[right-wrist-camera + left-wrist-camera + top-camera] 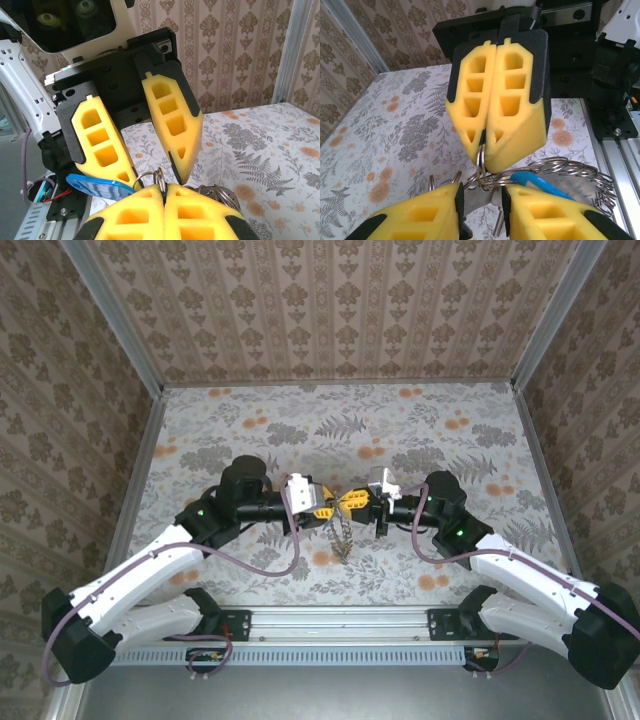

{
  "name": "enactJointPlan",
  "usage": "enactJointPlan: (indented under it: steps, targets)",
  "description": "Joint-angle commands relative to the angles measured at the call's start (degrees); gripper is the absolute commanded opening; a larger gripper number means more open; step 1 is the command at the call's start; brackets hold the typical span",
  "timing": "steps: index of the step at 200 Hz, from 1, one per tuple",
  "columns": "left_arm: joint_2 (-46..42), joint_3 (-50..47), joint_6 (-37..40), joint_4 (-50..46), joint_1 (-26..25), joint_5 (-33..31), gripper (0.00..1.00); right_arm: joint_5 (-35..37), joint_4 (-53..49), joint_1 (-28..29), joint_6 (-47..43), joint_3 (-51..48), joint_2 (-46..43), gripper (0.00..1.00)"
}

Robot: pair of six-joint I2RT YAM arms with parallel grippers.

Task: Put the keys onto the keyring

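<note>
Keyring (480, 169) wire sits pinched at the very tips of the right claw (484, 150), whose yellow fingers we see pressed flat together along their whole length. Directly opposite, nose to nose with it, the left claw (481, 190) is spread, its two fingers apart with a clear gap between them. The ring hangs just past the mouth of that gap, in line with it, and we cannot tell whether either left finger touches it.

A blue key (535, 183) lies along the outer side of one left finger's tip, with one end reaching in toward the ring. Beyond the blue key, on the same side of the left claw, the chain (582, 175) of silvery loops fans out from the ring.

From above we see both claws meeting over the table (450, 440). A hanging bundle (342, 535) of metal pieces dangles straight below the point where they meet, too small for us to sort into keys and chain.
</note>
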Motion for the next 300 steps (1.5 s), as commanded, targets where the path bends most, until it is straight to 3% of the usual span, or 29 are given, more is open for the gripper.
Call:
enactJointPlan:
  steps: [1,48,107,142,194,300]
  targets:
    - [-2.12,-0.14,2.05,-2.44,-0.09,2.43,0.32,0.42,1.64,0.0,-0.95,2.18,-0.48,0.0]
    - [-4.59,1.79,8.53,-12.73,0.79,-2.55,0.4,-0.02,0.03,0.1,-1.99,2.71,-0.65,0.0]
    - [-2.36,1.04,1.32,-2.85,0.83,-1.77,0.42,-0.28,0.02,0.53,-2.34,3.31,-0.13,0.0]
    - [0.28,2.12,0.5,-1.01,0.2,-1.04,0.32,0.07,0.02,0.8,-2.25,3.49,0.0,0.0]
    - [0.8,2.04,0.86,-0.16,-0.31,-3.1,0.0,0.67,2.65,0.88,-0.48,3.15,0.33,0.0]
    - [3.89,3.5,7.54,-4.47,-6.56,-8.36,0.0,10.08,16.41,1.14,10.63,0.17,1.07,0.0]
